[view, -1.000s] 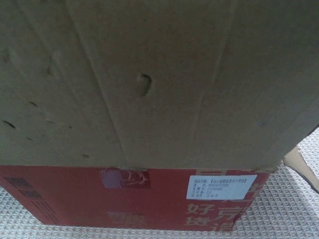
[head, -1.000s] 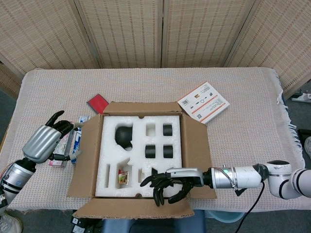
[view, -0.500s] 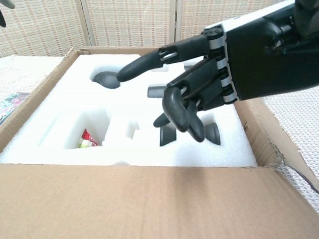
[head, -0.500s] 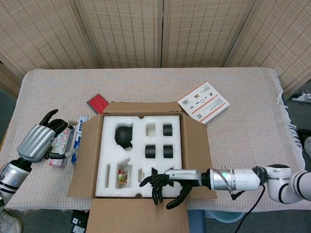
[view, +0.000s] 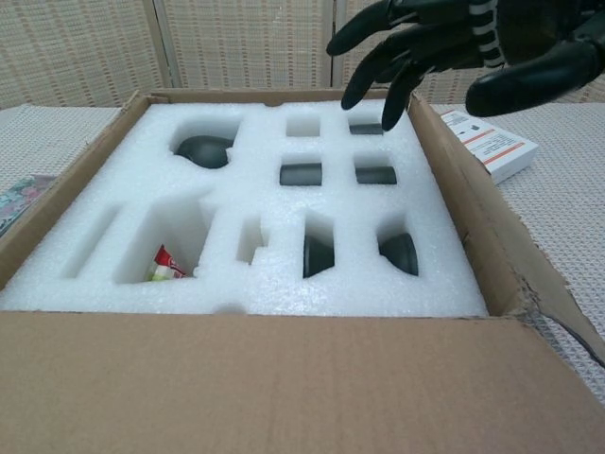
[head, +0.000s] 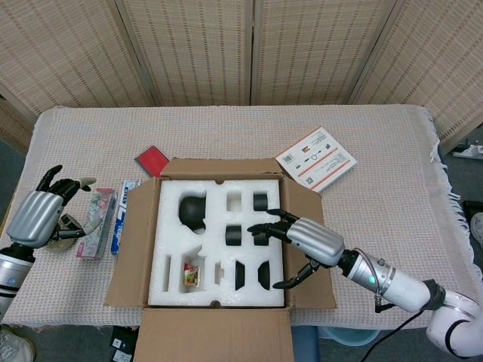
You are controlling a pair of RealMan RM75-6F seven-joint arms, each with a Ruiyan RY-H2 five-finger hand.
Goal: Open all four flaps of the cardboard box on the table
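Bright, even light in both views, no glare. Shadows stay soft and short. Chest view blurs at six o'clock.

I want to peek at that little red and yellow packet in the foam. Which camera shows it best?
The chest view: the small red and yellow packet sits close and large in a slot of the white foam insert. In the head view the packet is tiny, its details unreadable.

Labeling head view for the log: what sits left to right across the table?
left hand → packet → red card → cardboard box → right hand → white booklet
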